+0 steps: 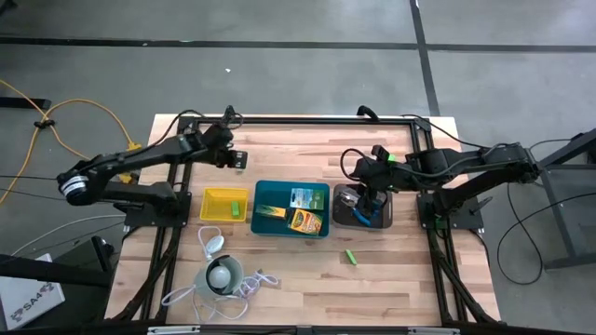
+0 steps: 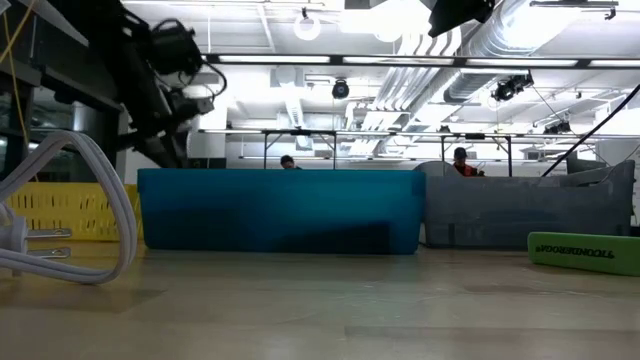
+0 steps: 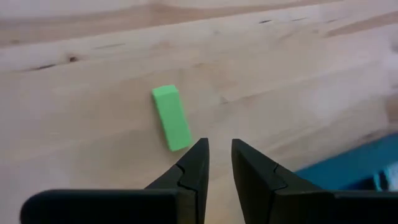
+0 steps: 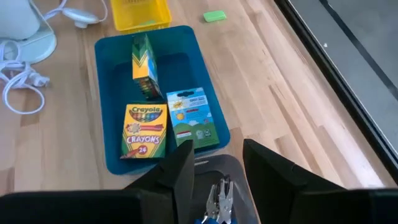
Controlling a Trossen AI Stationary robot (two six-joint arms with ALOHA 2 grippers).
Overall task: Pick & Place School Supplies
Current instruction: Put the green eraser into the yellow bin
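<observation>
My left gripper [image 1: 238,158] [image 3: 219,152] hovers over the table's far left part, fingers slightly open, tips just beside a lime-green block [image 3: 171,117] lying flat on the wood. My right gripper [image 1: 372,194] [image 4: 217,163] hangs open over the dark grey tray [image 1: 346,216], above the blue-handled metal tools lying in it. The teal tray [image 4: 107,93] holds two crayon boxes [image 4: 145,130] [image 4: 142,65] and a green-and-white flat pack [image 4: 194,117]. A green block [image 1: 233,210] lies in the yellow tray [image 1: 216,204]. Another green block [image 1: 351,256] [image 2: 585,250] lies near the near edge.
A white round gadget [image 1: 222,274] with its cord [image 2: 90,200] sits at the table's near left. The three trays stand in a row across the middle. A black frame [image 1: 307,118] runs along the far edge. People show in the room behind [image 2: 462,160].
</observation>
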